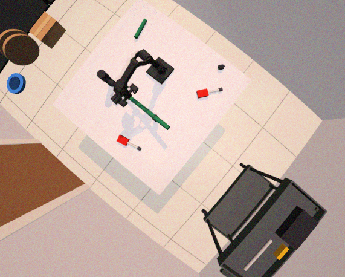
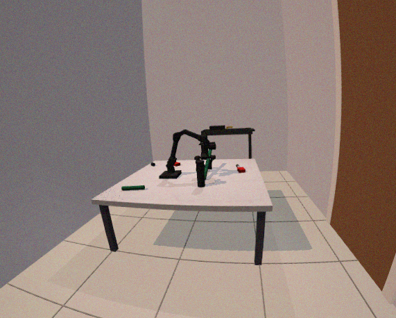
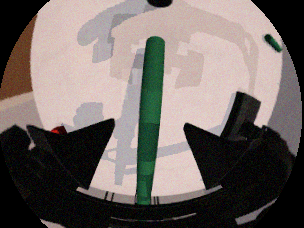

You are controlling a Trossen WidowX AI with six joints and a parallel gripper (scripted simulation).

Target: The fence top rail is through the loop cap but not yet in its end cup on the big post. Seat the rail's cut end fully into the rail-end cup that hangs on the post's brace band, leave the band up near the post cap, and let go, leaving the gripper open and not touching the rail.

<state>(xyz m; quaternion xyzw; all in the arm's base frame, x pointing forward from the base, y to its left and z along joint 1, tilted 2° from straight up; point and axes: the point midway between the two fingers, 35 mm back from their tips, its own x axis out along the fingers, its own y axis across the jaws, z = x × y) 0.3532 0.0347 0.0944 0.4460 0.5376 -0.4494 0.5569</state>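
The green rail (image 1: 145, 108) (image 2: 207, 169) (image 3: 152, 90) slopes across the table, its near end lower than its far end. That near end shows a gap from the big black post (image 1: 101, 74) (image 2: 201, 176) (image 3: 160, 2) in the wrist view. The loop cap (image 1: 155, 117) is around the rail towards its far end. My gripper (image 1: 128, 95) (image 2: 205, 158) (image 3: 150, 124) is open above the rail. The rail runs between the spread fingers with space on both sides in the wrist view. The brace band and rail-end cup cannot be made out.
A short green rod (image 1: 140, 28) (image 2: 133, 187) (image 3: 273, 43) lies beyond the arm's base. Two red-handled tools (image 1: 202, 93) (image 1: 122, 140) and a small black piece (image 1: 220, 66) (image 2: 152, 164) lie on the table (image 1: 160, 181) (image 2: 180, 207).
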